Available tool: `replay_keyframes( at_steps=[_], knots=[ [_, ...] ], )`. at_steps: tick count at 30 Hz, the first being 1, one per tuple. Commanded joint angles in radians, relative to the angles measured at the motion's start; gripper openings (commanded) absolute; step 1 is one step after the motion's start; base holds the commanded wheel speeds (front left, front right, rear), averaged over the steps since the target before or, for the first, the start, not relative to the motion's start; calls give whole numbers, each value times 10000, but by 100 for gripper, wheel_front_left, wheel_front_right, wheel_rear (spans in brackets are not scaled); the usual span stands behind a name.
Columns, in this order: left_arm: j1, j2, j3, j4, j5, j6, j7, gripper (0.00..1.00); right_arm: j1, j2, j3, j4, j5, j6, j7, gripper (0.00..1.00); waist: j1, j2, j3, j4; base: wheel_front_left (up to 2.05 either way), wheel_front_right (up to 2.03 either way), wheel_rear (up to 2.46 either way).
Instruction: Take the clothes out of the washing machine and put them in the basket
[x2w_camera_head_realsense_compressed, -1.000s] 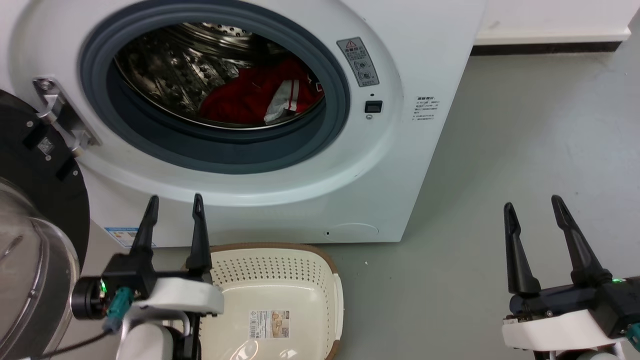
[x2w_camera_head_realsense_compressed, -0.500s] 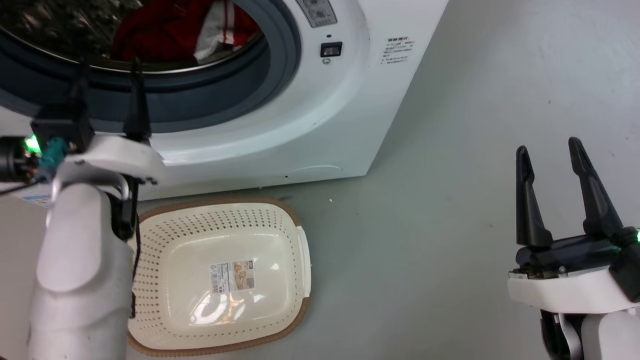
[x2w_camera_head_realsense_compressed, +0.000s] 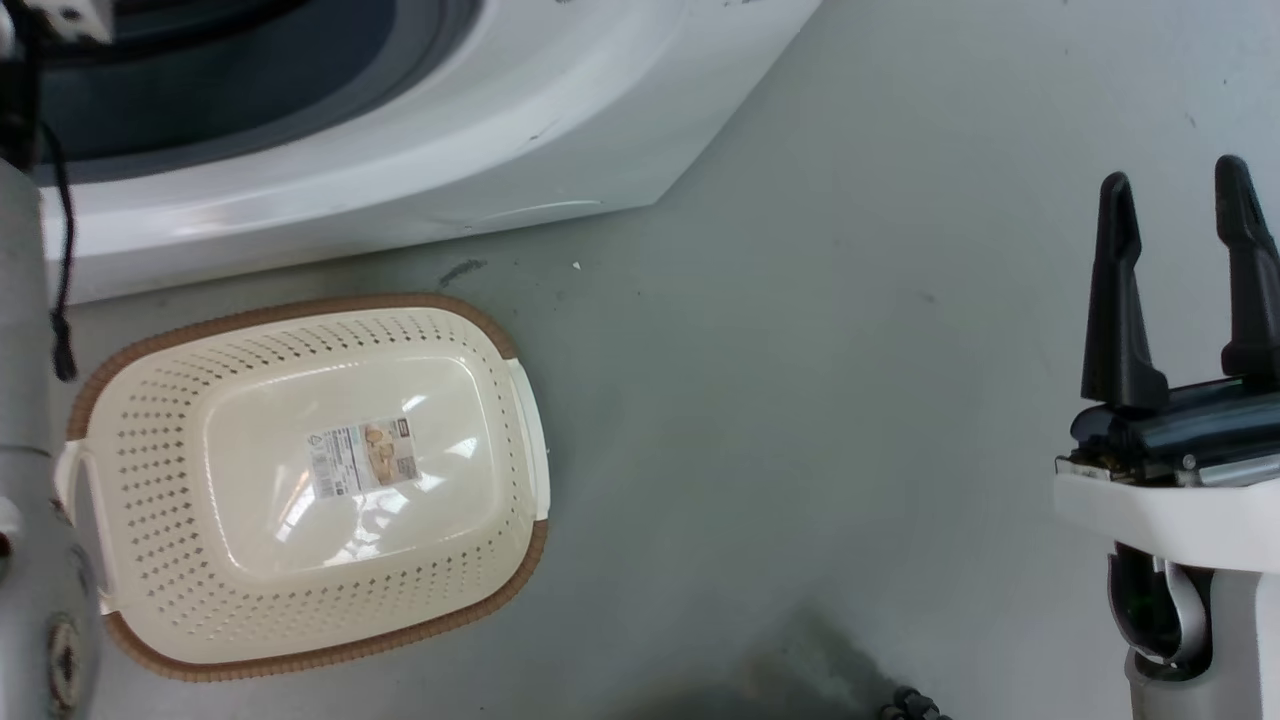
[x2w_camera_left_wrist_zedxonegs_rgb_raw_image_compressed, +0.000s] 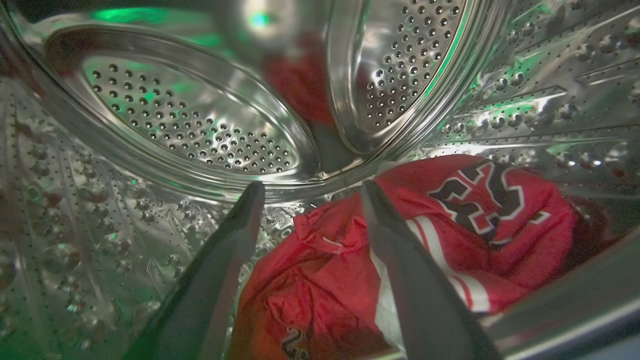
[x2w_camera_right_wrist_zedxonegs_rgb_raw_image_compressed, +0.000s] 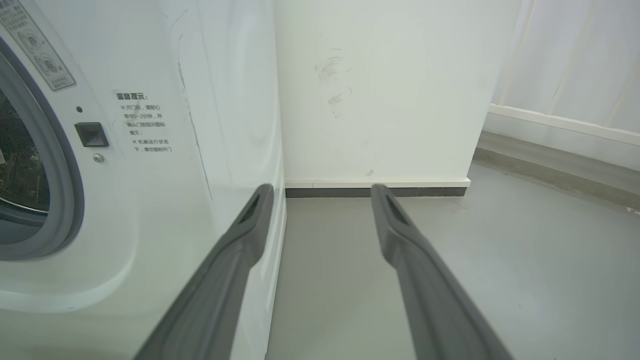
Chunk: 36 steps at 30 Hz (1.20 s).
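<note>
1. Well, the left gripper is inside the washing machine. Its two fingers are spread with nothing pinched between them, and they point into the steel drum.
2. The clothes lie in a red heap on the drum's bottom, just ahead of those fingers and lower than their tips.
3. Seen along the fingers, the heap's long axis runs from near, between the fingers, out to the far right. The jersey with the black-and-white lettering is at that far right end. The fingers therefore straddle the near, plainer end, not the middle.
4. My guess is that the grab calls for a dip downward and perhaps a nudge to the right, so more cloth sits between the fingers before they close.
5. One finger crosses in front of the white-striped trim, and I cannot tell whether it touches the cloth.
6. The right gripper is also spread and empty. It is held over the bare floor to the right of the machine, well apart from the opening, so the left arm is plainly the nearer one.
7. The basket stands on the floor just in front of the machine with no clothes in it yet. From the drum, the carry looks like a short way back and down.
</note>
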Motion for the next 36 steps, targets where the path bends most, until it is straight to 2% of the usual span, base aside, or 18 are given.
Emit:
replay_keyframes(
  at_steps=[1, 6, 10, 14, 22, 28, 36],
  knots=[
    [-701, 274, -105, 219, 103, -51, 296, 100, -292, 12, -53, -107, 152, -7, -21, 100, -2, -1, 823, -355, 0, 0, 0],
    [-2147, 886, -483, 1029, 73, -176, 1921, 100, -627, 12, -97, -192, 488, -7, -21, 100, -2, -1, 1393, -682, 0, 0, 0],
    [-3218, 1302, -1179, 1485, 101, -203, 3363, 100, -735, 12, -129, -342, 703, -7, -21, 100, -2, -1, 1838, -830, 0, 0, 0],
    [-4073, 1485, -1929, 1903, -464, -210, 4619, 100, -781, 10, -101, -421, 928, -7, -21, 100, -2, -1, 2166, -939, 0, 0, 0],
    [-5641, 2283, -3133, 2432, -1088, -216, 7326, 100, -752, 10, 237, -673, 1478, -7, -21, 100, -2, -1, 2808, -1443, 0, 0, 0],
    [-6295, 2658, -3455, 2516, -1213, -215, 8405, 100, -799, 12, 367, -839, 1790, -7, -21, 100, -2, -1, 3228, -1742, 0, 0, 0],
    [-6037, 2763, -3612, 2827, -1352, -157, 8619, 100, -618, 10, 391, -961, 1932, -7, -21, 100, -2, -1, 3425, -1845, 0, 0, 0]
  ],
)
